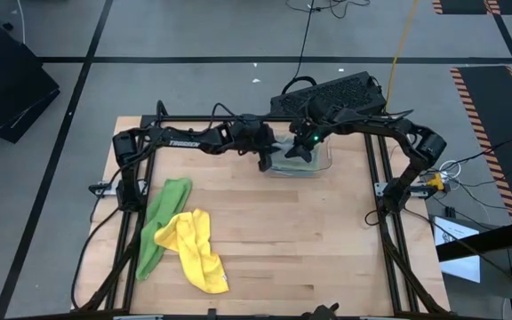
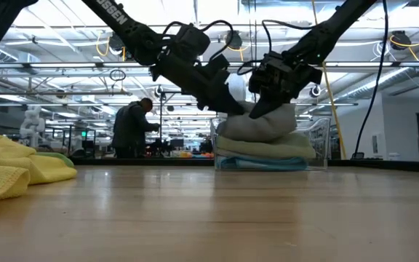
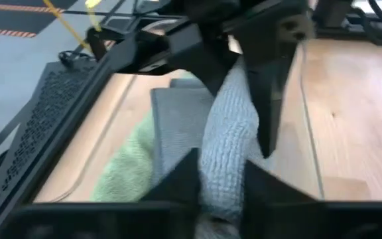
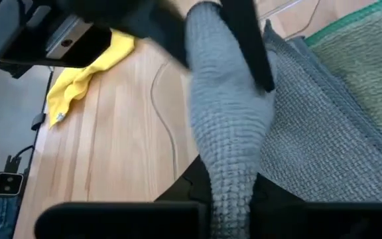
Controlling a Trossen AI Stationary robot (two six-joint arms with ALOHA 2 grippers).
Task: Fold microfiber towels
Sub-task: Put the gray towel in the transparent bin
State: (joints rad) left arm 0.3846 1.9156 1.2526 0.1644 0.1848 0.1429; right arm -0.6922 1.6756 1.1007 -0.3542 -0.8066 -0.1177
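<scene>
Wooden surface [image 1: 309, 231], clear bin [image 1: 320, 164] at 12 o'clock. Both grippers pinch grey towel [image 2: 268, 120] above bin: left gripper [image 1: 265, 163] at 9 o'clock end, right gripper [image 1: 302, 147] at 3 o'clock end.

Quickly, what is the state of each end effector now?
Left end effector: closed on the grey towel over the bin.
Right end effector: closed on the same grey towel.

Two black, jointed arms [image 1: 194, 138] carry looping black cables, white lettering and a green light.
</scene>
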